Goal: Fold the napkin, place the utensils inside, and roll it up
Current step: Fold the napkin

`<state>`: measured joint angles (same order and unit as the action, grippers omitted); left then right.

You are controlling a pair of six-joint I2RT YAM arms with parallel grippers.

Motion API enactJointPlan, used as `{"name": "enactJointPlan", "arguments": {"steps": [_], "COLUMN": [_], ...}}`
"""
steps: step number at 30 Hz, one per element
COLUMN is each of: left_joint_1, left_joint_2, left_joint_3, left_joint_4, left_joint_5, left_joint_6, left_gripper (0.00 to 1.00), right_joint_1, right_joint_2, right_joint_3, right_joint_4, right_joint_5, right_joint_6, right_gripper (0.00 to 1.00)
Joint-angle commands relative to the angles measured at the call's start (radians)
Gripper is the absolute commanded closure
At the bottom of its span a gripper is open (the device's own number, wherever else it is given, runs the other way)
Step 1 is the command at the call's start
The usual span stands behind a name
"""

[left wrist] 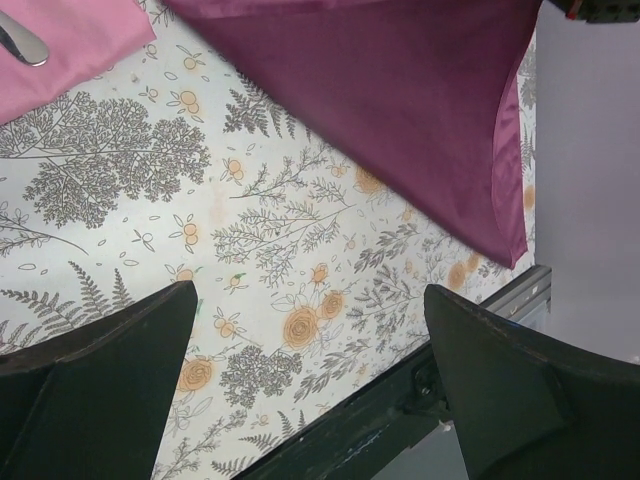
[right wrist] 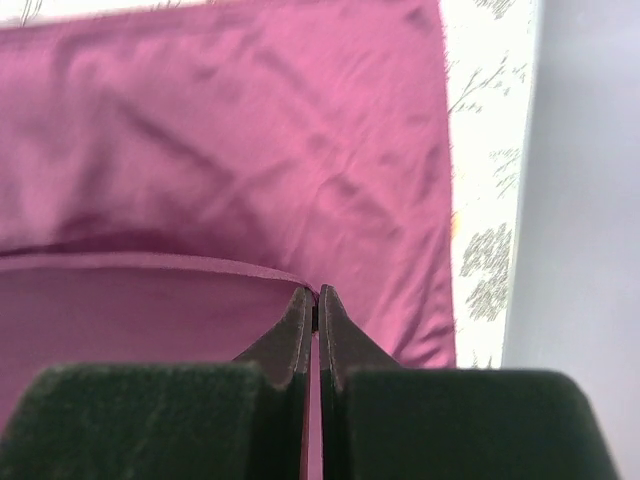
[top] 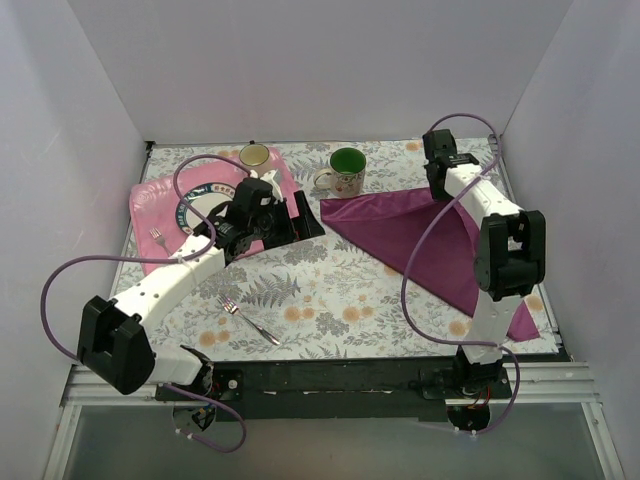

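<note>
Looks to be in the folding step, not yet at the utensils. Pinches the napkin (right wrist: 200, 150) by a doubled edge with the right fingers (right wrist: 290, 335), pressed tight together at the far right corner of the surface (top: 330, 290), close to the side wall. Shows the cloth lying as a dark triangle across the right half, one point reaching toward the green-lined mug (top: 347, 170), another running down to the near right edge. Holds the left fingers (left wrist: 110, 370) spread wide and empty above the patterned middle, just beside the pink mat (top: 150, 205). Leaves the fork (top: 250, 320) bare on the surface near the front, well apart from the napkin, and a second utensil (top: 157, 237) on the mat's near-left edge. Calls next, most likely, for laying the pinched edge down flat and letting go without dragging the layer, then bringing the utensils across with the free arm. Risks a slide or a crease, given such smooth cloth.
</note>
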<state>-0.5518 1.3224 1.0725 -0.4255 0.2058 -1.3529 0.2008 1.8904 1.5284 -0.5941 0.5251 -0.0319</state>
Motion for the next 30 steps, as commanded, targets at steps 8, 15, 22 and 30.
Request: {"name": "enactJointPlan", "arguments": {"steps": [8,15,22,30], "left_joint_1": [0.015,0.021,0.029,0.03], "left_joint_2": [0.058,0.072,0.104,0.12], "left_joint_3": [0.079,0.096,0.121,0.127], "left_joint_4": [-0.028,-0.036,-0.039,-0.033], "left_joint_5": [0.03,0.026,0.037,0.049], "left_joint_6": [0.029,0.037,0.043,0.04], "left_gripper": [0.02,0.02,0.02,0.02], "right_joint_1": [-0.038,-0.08,-0.138,-0.167], "right_joint_2": [0.144,0.22,0.243,0.303], "right_joint_3": [0.222,0.318,0.328,0.41], "right_joint_4": [0.062,0.04,0.073,0.088], "right_joint_5": [-0.014,-0.03,-0.074,-0.134], "right_joint_6": [-0.097,-0.102,-0.106,-0.103], "right_gripper": [0.99,0.99,0.99,0.99]}}
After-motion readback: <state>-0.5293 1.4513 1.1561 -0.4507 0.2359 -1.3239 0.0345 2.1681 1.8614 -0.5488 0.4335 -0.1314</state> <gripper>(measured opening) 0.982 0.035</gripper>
